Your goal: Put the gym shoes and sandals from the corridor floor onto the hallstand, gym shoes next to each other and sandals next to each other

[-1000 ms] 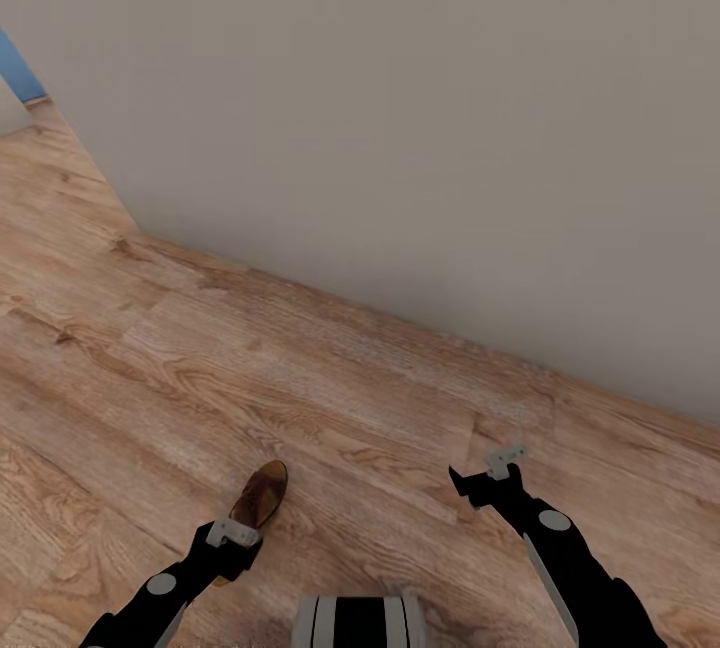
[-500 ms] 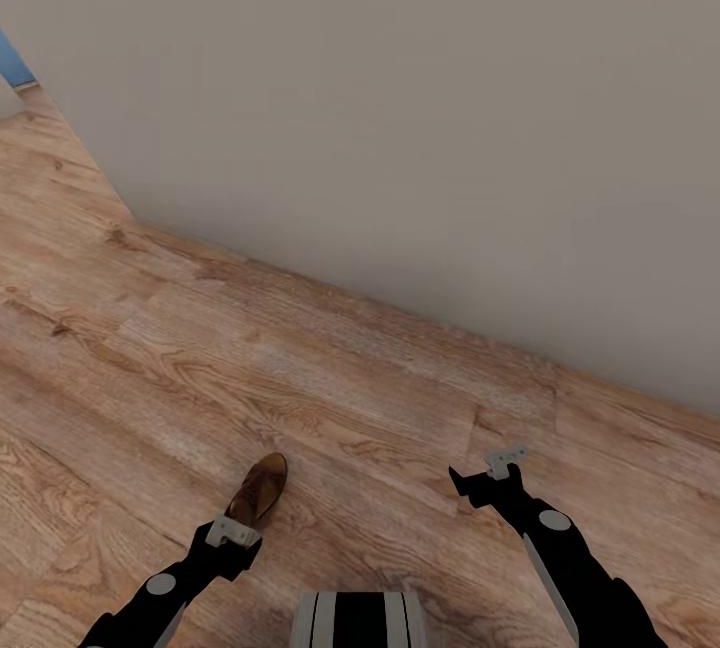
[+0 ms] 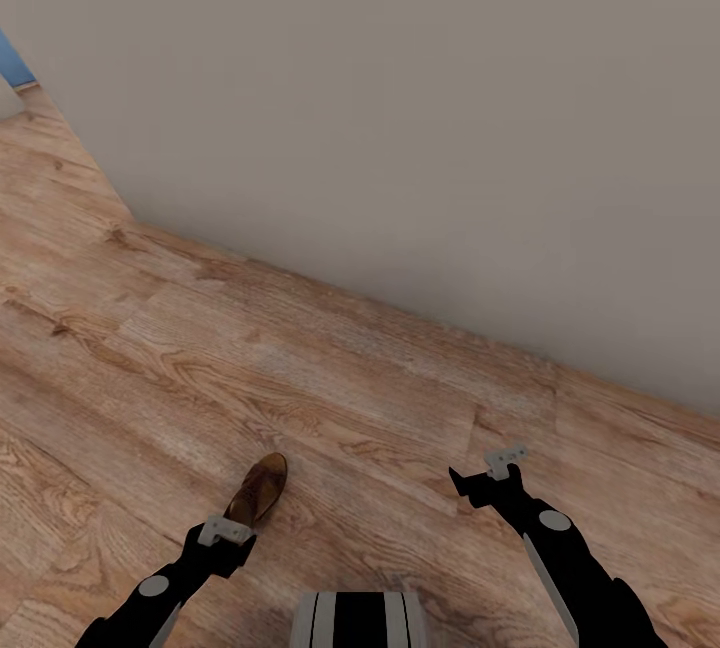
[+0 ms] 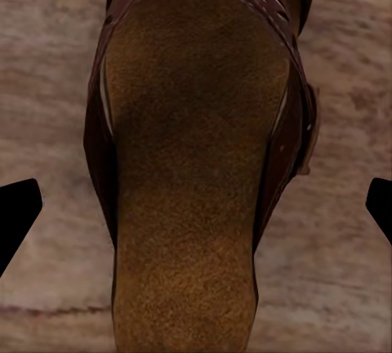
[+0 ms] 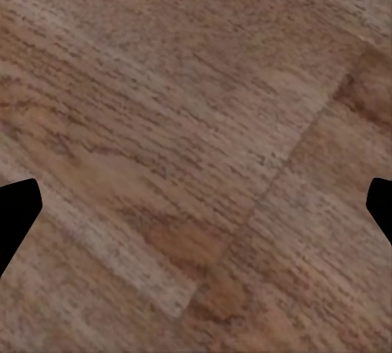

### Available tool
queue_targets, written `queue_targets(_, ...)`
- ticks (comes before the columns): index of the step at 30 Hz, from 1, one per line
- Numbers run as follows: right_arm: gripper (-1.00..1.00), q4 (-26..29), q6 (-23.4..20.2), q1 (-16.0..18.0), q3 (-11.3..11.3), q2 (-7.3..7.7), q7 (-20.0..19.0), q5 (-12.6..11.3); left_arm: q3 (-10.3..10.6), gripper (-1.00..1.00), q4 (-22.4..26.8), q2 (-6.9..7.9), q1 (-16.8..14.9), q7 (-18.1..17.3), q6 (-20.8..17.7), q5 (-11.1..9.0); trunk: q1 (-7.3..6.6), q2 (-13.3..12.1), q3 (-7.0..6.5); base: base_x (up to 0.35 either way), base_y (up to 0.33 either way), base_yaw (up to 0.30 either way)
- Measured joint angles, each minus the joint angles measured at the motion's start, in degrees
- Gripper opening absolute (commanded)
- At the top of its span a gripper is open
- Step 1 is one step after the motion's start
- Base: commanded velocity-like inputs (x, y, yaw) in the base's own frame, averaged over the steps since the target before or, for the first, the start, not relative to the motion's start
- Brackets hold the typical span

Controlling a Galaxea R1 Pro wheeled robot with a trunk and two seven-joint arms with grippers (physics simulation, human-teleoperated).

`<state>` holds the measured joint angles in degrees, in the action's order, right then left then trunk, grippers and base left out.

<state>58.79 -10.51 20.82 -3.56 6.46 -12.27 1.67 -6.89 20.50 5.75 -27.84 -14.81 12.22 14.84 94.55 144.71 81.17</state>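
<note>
One sandal [image 3: 260, 490] lies on the corridor floor [image 3: 330, 378] between the spread left gripper [image 3: 222, 533] fingers, apparently untouched.

A flat brown sandal with a tan footbed [image 3: 259, 490] lies on the light brown wood-plank corridor floor [image 3: 200, 368], just ahead of the black left pincer [image 3: 226, 535]. The black right pincer [image 3: 488, 476] hovers well apart, over bare planks. A plain grey wall [image 3: 400, 108] rises behind.
</note>
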Motion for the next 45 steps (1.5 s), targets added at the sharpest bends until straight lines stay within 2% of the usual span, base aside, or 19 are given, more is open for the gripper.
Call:
queue_targets(7,1.0,0.05,0.0,0.0,0.01,-0.04,0.06,0.0,-0.49,1.0,0.0,0.0,0.01,0.0,-0.06,0.04,0.0,0.0,0.0,0.0,0.0,0.006)
queue_targets(22,1.0,0.16,-0.01,0.0,0.1,-0.05,0.08,-0.07,-0.57,1.0,0.0,0.01,0.01,-0.03,-0.06,0.05,0.39,0.2,3.45,0.0,0.0,0.111)
queue_targets(36,1.0,0.17,-0.01,0.0,0.1,-0.06,0.08,-0.08,-0.62,1.0,0.08,0.25,-0.01,-0.02,-0.07,0.14,0.39,0.2,3.47,0.0,0.0,0.005)
queue_targets(45,1.0,0.17,0.0,0.0,0.1,-0.05,0.08,-0.08,-0.62,1.0,0.14,0.2,-0.05,-0.05,0.0,0.15,0.62,0.32,5.46,0.0,0.0,0.0)
